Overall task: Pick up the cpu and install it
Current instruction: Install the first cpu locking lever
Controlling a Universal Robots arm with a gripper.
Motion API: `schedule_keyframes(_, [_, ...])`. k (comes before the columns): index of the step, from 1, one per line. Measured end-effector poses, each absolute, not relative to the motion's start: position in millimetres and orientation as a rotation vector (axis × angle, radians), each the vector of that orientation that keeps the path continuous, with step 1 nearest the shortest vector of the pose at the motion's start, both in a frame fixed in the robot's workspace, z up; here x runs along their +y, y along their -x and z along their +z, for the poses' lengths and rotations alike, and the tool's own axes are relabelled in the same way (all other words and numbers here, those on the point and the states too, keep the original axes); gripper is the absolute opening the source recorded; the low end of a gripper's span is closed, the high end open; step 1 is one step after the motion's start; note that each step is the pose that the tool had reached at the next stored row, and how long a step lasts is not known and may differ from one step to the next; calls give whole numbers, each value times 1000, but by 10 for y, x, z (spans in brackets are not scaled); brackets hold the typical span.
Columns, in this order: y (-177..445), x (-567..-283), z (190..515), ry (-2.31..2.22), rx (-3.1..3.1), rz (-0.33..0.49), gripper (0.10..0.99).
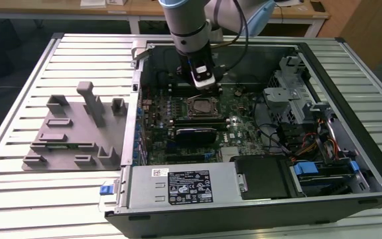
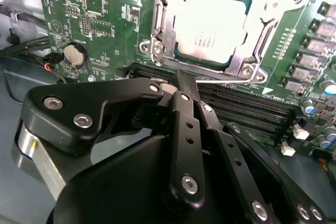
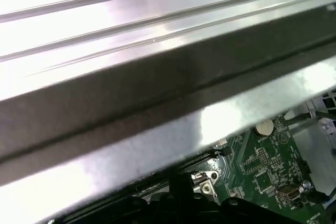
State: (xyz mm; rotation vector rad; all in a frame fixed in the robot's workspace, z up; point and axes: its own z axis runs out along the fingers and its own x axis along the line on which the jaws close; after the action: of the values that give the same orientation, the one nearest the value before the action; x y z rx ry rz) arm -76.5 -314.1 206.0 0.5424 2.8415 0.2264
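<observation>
1. While the gripper hangs inside the open computer case, its black linkage runs together to a narrow tip in the second wrist view, so I judge the jaws closed, with nothing seen between them.
2. The cpu already lies in its socket on the motherboard, just beyond the jaw tips and apart from them; in the exterior view it sits just beneath the tool.
3. Risk: the metal socket frame around the chip looks unlatched. A downward push landing off-centre could tilt the chip or bend the contacts beneath it.
4. Risk: the memory slots run directly under the jaw tips, so a low sideways move could scrape them.
5. Nearby are the coin battery, beside the jaws' base, and loose cables well off toward the drive bays.
6. The case wall passes close by the wrist and limits how far the arm can swing.
7. The grey fixture stands outside the case, well apart from the jaws.
</observation>
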Motion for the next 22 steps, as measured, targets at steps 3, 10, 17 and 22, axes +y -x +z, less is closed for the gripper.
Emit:
schedule_keyframes(3, [769, -3131, 2053, -540, 2839, 227, 106])
schedule_keyframes(10, [769, -3130, 2032, -449, 2858, 239, 106])
schedule_keyframes(17, [769, -3131, 2028, -421, 2863, 236, 106])
schedule_keyframes(22, [770, -3130, 2016, -414, 2864, 216, 106])
